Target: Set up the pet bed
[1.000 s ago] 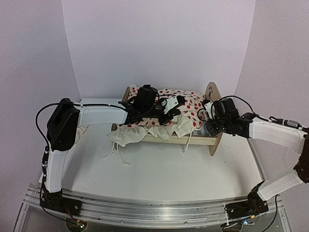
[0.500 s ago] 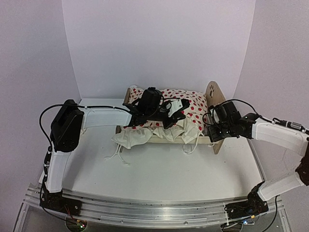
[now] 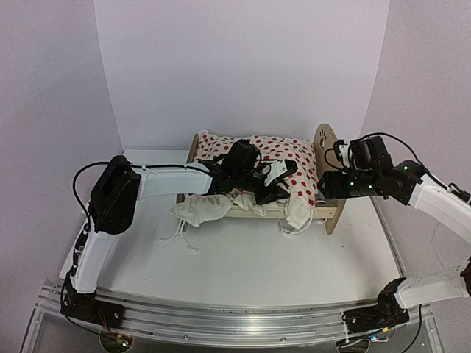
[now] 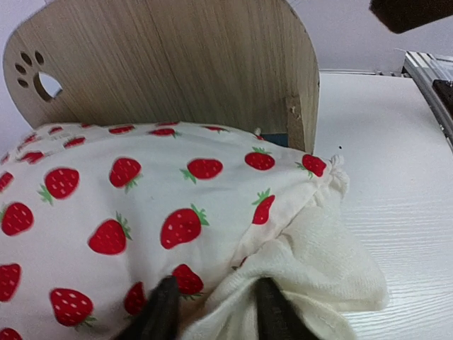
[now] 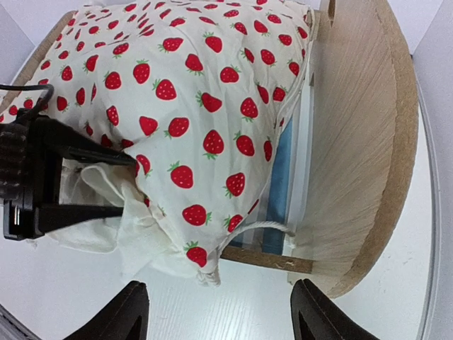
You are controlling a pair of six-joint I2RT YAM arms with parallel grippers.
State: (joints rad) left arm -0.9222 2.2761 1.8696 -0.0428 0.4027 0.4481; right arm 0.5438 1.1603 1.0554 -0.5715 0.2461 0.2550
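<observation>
Pet bed (image 3: 324,143): far centre of desk (image 3: 257,257), headboard at right, strawberry-print blanket (image 3: 283,151) on top. Left gripper (image 4: 214,289): jaws partly apart, straddling a blanket fold. Right gripper (image 5: 219,290): jaws wide, holding nothing, near the headboard.

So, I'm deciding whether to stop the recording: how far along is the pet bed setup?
Not done yet: strawberry blanket covers the pet bed, blue mattress underneath. In hand: left gripper at the blanket's ruffled edge, fingers parted; right gripper open, empty, by the headboard. Left: ruffle hangs bunched off the bed's near side.
</observation>
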